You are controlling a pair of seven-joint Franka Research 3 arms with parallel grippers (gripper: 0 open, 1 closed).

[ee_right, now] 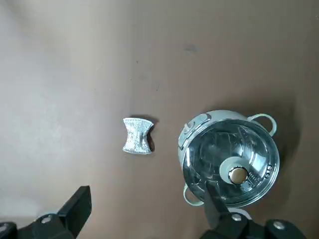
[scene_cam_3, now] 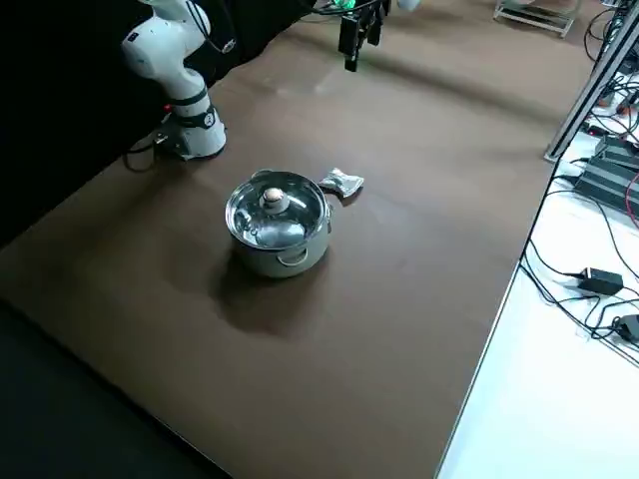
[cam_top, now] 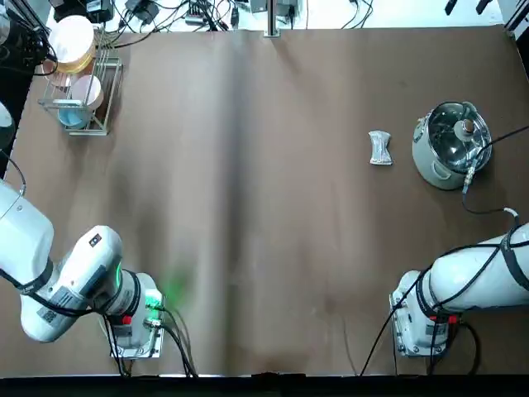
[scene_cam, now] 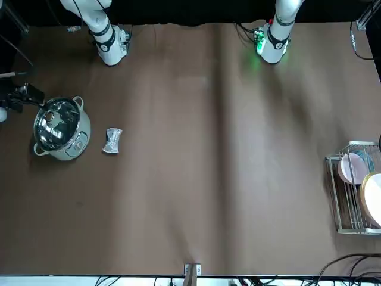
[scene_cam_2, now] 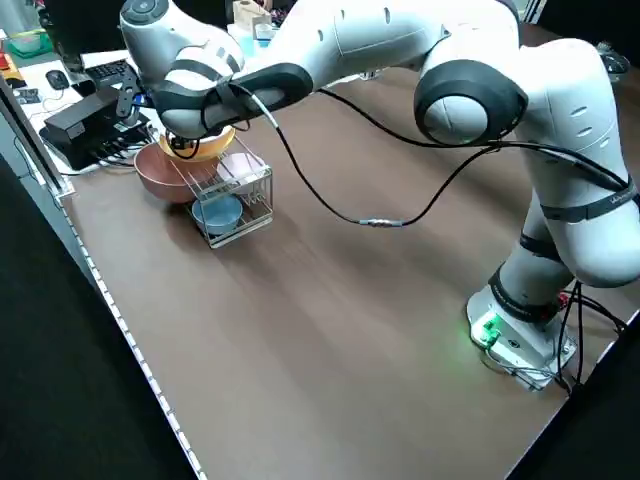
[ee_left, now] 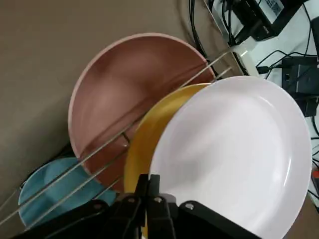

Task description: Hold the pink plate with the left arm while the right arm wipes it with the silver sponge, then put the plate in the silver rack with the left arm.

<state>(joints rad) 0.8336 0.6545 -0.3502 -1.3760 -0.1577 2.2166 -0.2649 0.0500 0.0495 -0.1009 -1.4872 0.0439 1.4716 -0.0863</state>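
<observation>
Left gripper pinching shut on pink plate rim at silver rack, table's 10 o'clock corner. Crowding it: yellow plate, brown-pink bowl, blue dish. Right gripper hanging wide open, empty. Silver sponge lying at 2 o'clock, just beside steel pot, on brown table. Cables trailing along far edge.

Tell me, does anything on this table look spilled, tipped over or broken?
Nothing stands out. The steel pot with glass lid sits upright, the silver mesh sponge lies beside it, apart, and the plates stand in the silver wire rack.
</observation>
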